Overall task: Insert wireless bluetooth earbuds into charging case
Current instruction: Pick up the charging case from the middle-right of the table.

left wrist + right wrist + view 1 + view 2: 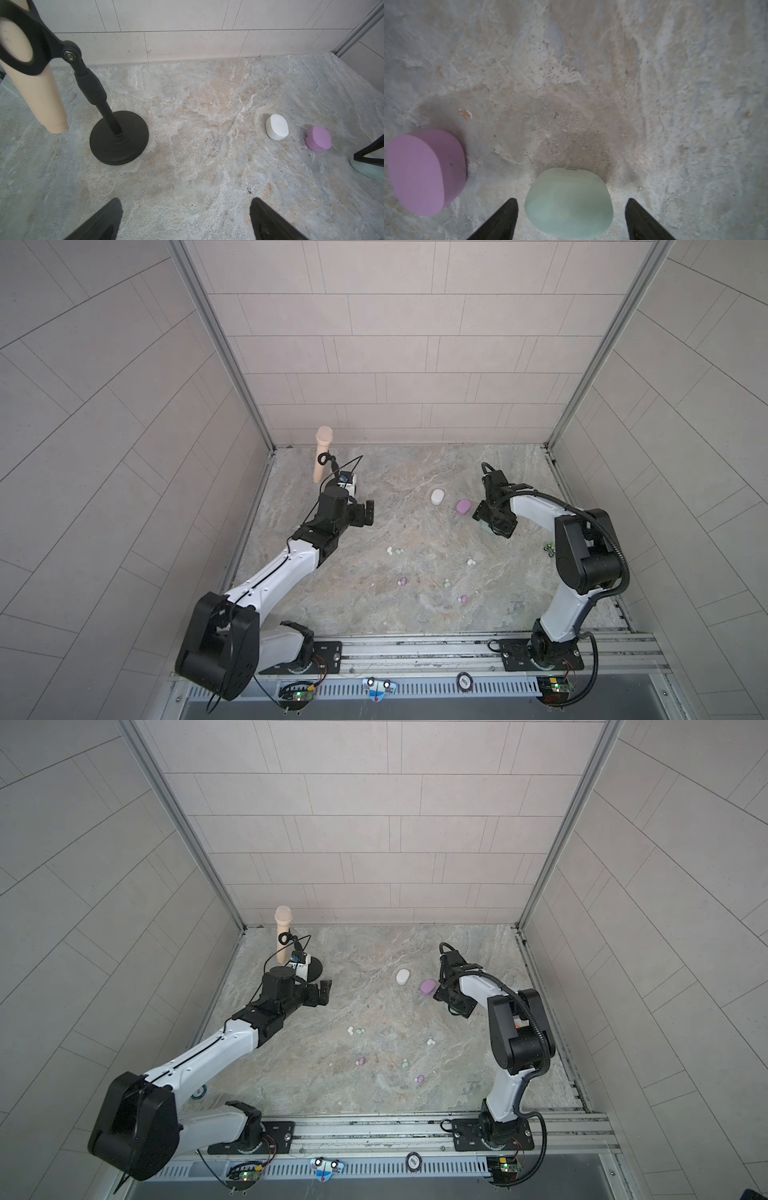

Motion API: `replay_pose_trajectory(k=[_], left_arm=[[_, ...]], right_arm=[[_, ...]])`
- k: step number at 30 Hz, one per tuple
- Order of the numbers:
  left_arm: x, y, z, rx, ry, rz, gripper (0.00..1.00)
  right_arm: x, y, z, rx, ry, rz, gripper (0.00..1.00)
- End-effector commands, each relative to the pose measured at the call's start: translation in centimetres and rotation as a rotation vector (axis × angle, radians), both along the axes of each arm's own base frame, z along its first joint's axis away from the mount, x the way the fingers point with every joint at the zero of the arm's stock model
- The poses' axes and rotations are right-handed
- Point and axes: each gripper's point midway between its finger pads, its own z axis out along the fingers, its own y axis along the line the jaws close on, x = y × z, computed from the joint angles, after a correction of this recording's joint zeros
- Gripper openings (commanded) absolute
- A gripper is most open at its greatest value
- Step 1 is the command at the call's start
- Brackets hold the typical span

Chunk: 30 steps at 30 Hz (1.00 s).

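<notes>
Top views: the six earbuds (pixel 447 583) lie loose on the table (pixel 374 614), scattered over the lower middle of the frame, well apart from the cases. Further back, right of centre, the right fingers (pixel 500 220) straddle the mint case (pixel 569 187). The right wrist view shows a gap on both sides, so they're not gripping. The lilac case (pixel 463 507) sits just beside it, then the white case (pixel 437 497). The left fingers (pixel 104 220), centre-left, are spread wide and hold nothing. A beige mic (pixel 323 448) stands at the back left.
</notes>
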Motion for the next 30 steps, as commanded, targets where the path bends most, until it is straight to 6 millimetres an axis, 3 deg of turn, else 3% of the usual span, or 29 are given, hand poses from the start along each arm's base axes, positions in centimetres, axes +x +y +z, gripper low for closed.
replay_pose_trajectory(k=[1,10,22,26,30], left_arm=[[0.4,-0.3,0.8,-0.009,-0.006,-0.005,1.0],[0.3,-0.3,0.9,-0.01,-0.002,-0.005,1.0],[0.1,-0.1,1.2,-0.004,-0.009,-0.002,1.0],[0.1,-0.6,1.1,-0.006,-0.004,-0.02,1.0],[-0.6,-2.4,0.6,0.022,0.004,-0.094,1.0]], right_arm=[[-0.2,-0.5,-0.1,0.005,0.012,-0.046,0.8],[-0.6,-0.3,-1.1,0.054,0.02,-0.055,0.72],[-0.8,-0.4,-0.6,0.056,0.022,-0.036,0.58],[-1.0,-0.1,-0.6,0.063,0.032,-0.004,0.53],[-1.2,0.5,0.1,0.081,0.046,0.074,0.5]])
